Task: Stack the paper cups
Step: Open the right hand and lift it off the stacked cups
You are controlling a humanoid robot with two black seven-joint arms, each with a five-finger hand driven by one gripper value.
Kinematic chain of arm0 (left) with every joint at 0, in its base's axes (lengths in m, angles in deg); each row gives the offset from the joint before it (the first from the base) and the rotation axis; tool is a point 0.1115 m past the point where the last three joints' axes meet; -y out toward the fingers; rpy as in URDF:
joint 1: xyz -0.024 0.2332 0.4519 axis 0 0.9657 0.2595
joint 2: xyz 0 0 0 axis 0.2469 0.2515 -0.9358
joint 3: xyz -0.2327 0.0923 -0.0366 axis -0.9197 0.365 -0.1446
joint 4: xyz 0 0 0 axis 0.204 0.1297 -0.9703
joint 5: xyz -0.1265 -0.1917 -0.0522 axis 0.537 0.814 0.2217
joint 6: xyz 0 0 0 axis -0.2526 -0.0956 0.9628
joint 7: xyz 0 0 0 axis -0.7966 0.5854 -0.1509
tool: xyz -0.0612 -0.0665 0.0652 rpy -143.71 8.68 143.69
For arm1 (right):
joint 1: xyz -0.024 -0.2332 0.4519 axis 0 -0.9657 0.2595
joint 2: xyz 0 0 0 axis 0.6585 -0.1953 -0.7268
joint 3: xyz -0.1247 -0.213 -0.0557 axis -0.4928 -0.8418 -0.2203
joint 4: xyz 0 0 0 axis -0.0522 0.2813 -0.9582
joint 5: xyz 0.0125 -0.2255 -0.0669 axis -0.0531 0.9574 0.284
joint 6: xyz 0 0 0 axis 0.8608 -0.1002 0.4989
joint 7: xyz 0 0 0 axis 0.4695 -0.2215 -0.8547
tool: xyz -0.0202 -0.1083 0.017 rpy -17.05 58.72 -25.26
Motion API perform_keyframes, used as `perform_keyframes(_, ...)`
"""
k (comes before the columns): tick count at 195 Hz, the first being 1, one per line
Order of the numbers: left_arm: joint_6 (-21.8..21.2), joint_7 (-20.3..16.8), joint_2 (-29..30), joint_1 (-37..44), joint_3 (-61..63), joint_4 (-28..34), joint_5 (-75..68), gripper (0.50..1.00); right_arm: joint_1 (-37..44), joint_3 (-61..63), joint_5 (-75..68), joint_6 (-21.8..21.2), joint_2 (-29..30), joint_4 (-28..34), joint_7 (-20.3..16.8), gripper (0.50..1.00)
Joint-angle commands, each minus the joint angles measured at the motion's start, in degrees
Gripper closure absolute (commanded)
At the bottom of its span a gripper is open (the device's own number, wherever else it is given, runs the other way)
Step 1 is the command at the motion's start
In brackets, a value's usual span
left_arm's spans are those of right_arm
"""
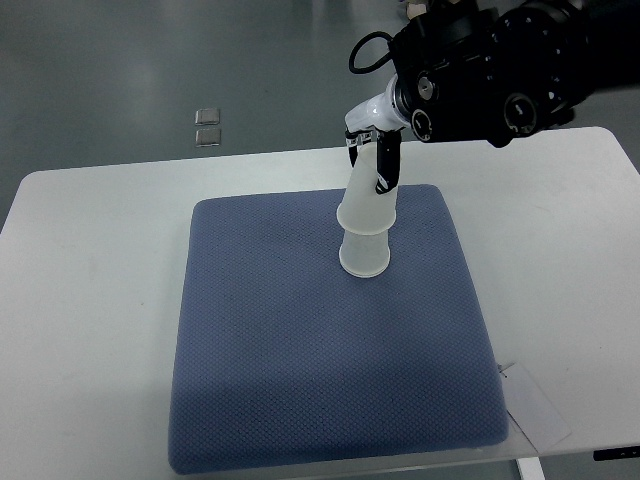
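Two translucent white paper cups stand mouth-down near the middle back of the blue mat [300, 350]. The lower cup [364, 255] rests on the mat. The upper cup [367, 200] sits over its top, leaning slightly to the right. My right hand [377, 155] reaches in from the upper right, its black and white fingers shut on the narrow upper end of the upper cup. The left arm does not show.
The mat lies on a white table [90, 260]. A white card [535, 400] sits at the mat's front right corner. Two small metal squares [208, 126] lie on the grey floor beyond the table's back edge. The bulky black right arm [490, 70] hangs over the back right.
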Motion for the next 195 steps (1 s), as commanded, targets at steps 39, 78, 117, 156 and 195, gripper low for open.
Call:
perform_keyframes(39,0.0,0.0,0.0,0.0,0.0,0.0,0.01,0.5,0.26,0.0,-0.18,0.0,0.0,-0.08,0.03,0.718)
perform_keyframes(78,0.0,0.0,0.0,0.0,0.0,0.0,0.01,0.5,0.35,0.0,-0.18,0.0,0.0,-0.17,0.03,0.718)
perform_keyframes(117,0.0,0.0,0.0,0.0,0.0,0.0,0.01,0.5,0.7,0.09,-0.18,-0.09,-0.18,-0.17,0.03,0.718)
perform_keyframes(156,0.0,0.0,0.0,0.0,0.0,0.0,0.01,0.5,1.05,0.44,-0.35,-0.18,-1.93,-0.43,0.03,0.715)
perform_keyframes(195,0.0,0.0,0.0,0.0,0.0,0.0,0.01,0.5,0.0,1.41,-3.69,0.17,-7.65,-3.95,0.39,0.715)
